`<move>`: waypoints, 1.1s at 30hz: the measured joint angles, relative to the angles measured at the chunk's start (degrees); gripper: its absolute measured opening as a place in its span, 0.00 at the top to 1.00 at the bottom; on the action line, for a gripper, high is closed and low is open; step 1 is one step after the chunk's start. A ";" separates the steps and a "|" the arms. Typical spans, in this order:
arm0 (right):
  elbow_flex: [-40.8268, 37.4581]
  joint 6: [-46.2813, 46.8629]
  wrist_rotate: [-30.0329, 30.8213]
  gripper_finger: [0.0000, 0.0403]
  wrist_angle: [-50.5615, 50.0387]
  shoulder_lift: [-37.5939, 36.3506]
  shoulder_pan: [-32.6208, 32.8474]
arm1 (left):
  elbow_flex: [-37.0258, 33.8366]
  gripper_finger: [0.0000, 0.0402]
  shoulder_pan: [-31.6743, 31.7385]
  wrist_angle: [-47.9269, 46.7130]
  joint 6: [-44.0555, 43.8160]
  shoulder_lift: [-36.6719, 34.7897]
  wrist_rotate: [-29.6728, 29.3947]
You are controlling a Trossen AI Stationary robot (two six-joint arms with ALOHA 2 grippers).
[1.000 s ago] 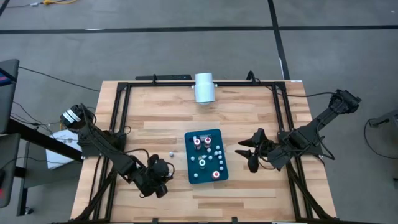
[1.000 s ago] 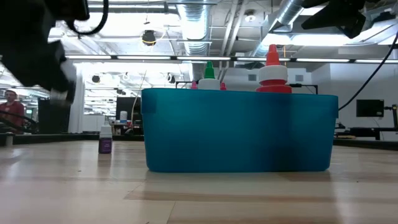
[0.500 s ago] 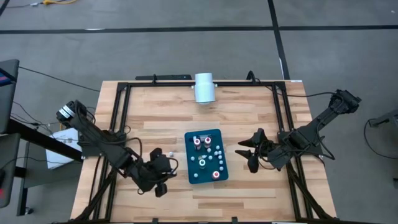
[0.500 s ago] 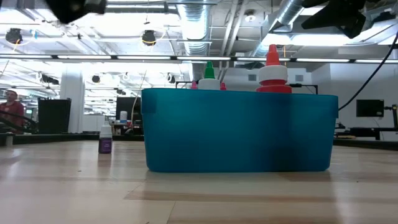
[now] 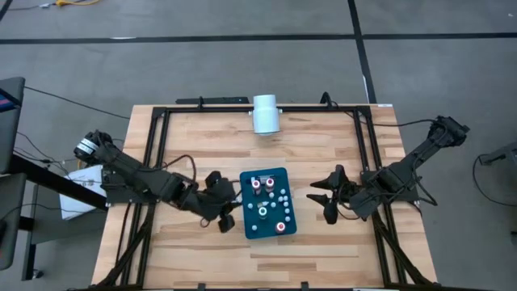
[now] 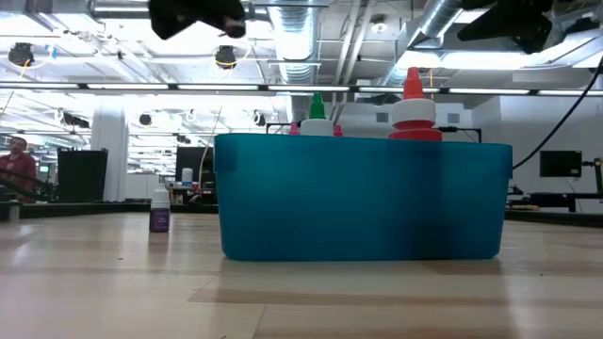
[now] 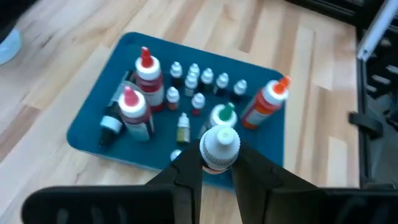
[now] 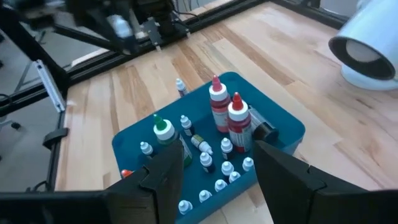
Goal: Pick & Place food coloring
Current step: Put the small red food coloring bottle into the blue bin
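Food coloring bottles (image 5: 269,200), tiny plastic droppers with red, green and whitish tops, stood crowded inside a teal rectangular plastic tray (image 5: 252,227) at the middle of the pale wooden slatted table (image 5: 331,145). One small white-capped bottle (image 7: 219,148) was out of the tray, pinched between the fingers of the left gripper (image 5: 225,215), which hung in the air just beside the tray's left edge; in the left wrist view the bottle's cap sat squarely between the two dark fingers (image 7: 186,177), with the tray below and beyond it. A little purple-labelled bottle (image 6: 160,213) stood alone on the wood to the tray's left in the low view. The right gripper (image 5: 323,199) waited near the tray's right side, its fingers spread apart and holding nothing. Farther back, a large white cylinder (image 5: 265,113) lay on its side at the table's far edge, inside the black metal frame (image 5: 212,102). A person (image 6: 13,162) was visible far off in the room.
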 joint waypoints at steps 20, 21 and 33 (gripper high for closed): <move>0.00 -5.76 0.05 0.55 -9.39 -12.42 3.40 | 0.00 0.87 11.45 10.72 -0.69 13.98 11.20; 0.00 -5.76 0.09 0.55 -9.51 -12.44 3.40 | 0.00 0.87 11.65 11.15 -0.80 14.83 11.61; -0.02 -5.76 -0.10 0.55 -9.53 -12.37 3.43 | 0.00 0.87 12.83 13.81 -1.16 21.69 12.11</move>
